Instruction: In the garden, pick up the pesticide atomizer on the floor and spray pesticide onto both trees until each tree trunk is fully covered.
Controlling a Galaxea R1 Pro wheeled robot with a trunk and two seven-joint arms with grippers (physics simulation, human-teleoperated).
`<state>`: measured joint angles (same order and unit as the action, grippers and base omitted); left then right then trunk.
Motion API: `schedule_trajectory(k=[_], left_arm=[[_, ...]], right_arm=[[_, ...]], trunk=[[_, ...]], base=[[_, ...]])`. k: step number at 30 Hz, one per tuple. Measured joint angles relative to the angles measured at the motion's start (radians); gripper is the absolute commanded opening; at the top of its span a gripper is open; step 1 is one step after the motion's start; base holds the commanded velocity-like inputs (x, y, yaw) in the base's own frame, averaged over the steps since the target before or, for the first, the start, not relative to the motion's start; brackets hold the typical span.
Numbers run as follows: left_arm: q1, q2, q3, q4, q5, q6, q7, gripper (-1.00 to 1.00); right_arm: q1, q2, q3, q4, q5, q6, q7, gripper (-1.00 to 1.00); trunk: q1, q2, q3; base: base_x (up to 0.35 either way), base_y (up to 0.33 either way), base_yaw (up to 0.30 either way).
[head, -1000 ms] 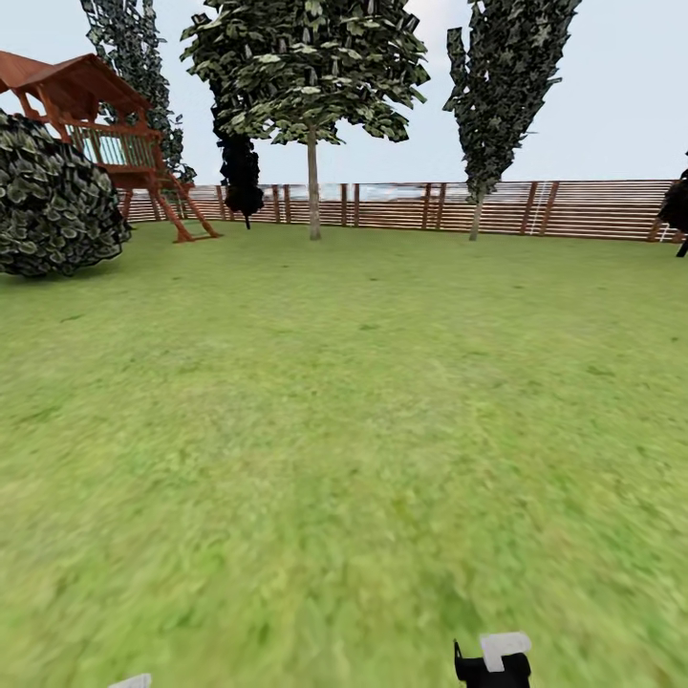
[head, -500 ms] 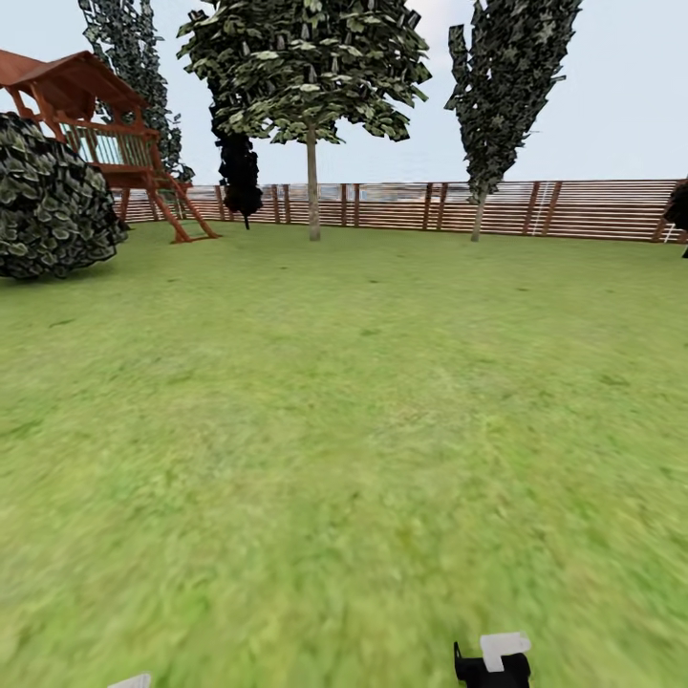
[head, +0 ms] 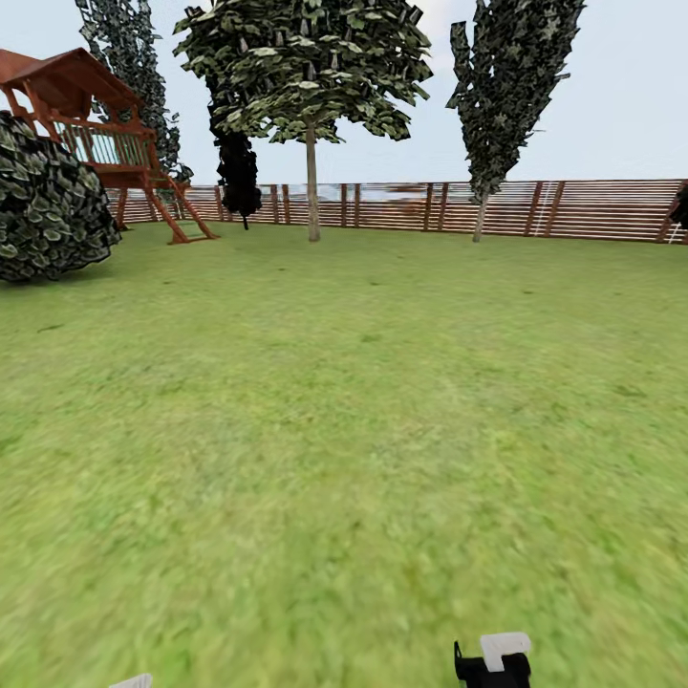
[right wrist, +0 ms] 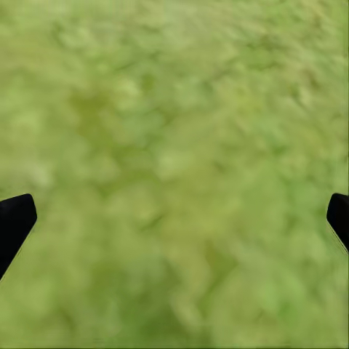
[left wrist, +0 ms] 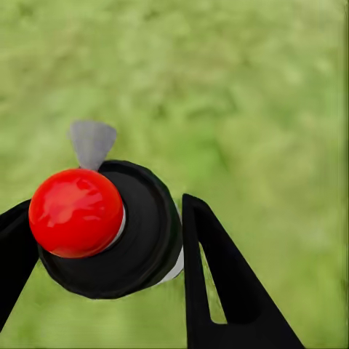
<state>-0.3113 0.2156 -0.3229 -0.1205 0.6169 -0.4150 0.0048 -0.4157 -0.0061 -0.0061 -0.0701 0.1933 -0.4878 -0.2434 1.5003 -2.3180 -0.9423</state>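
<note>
The pesticide atomizer [left wrist: 109, 233], with a red ball top, a black round cap and a grey nozzle, sits between the black fingers of my left gripper [left wrist: 105, 207], which is shut on it above the grass floor [head: 344, 430]. My right gripper [right wrist: 178, 211] hangs open over bare grass, its fingertips wide apart. Far ahead by the fence stand two tall trees: one with a broad green crown [head: 311, 67] and a pale tree trunk [head: 311, 186], and a narrower one [head: 506, 76] to its right.
A brown slatted fence [head: 573, 208] rings the garden's far side. A wooden playset [head: 105, 143] and a big round bush [head: 48, 205] stand at the left, with a black cone-shaped tree [head: 239, 172] behind. Part of my right arm [head: 492, 661] shows at the lower edge.
The whole head view has drifted a little: the bush and playset slide leftward and the fence line shifts, so the camera has moved. The arm parts at the lower edge keep their places.
</note>
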Motion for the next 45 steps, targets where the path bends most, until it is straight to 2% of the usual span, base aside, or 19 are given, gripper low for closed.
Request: schedule_trajectory(k=[4, 45], left_arm=[[0.000, 0.006, 0.001, 0.000, 0.001, 0.001, 0.000, -1.00], [0.000, 0.004, 0.000, -0.001, 0.000, -0.001, 0.000, -1.00]], right_arm=[[0.000, 0.000, 0.000, 0.000, 0.000, 0.000, 0.000, 1.00], [0.000, 0.000, -0.002, 0.000, -0.002, 0.000, -0.001, 1.00]], trunk=[[0.000, 0.000, 0.000], [0.000, 0.000, 0.000]], base=[[0.339, 0.000, 0.000], [0.339, 0.000, 0.000]])
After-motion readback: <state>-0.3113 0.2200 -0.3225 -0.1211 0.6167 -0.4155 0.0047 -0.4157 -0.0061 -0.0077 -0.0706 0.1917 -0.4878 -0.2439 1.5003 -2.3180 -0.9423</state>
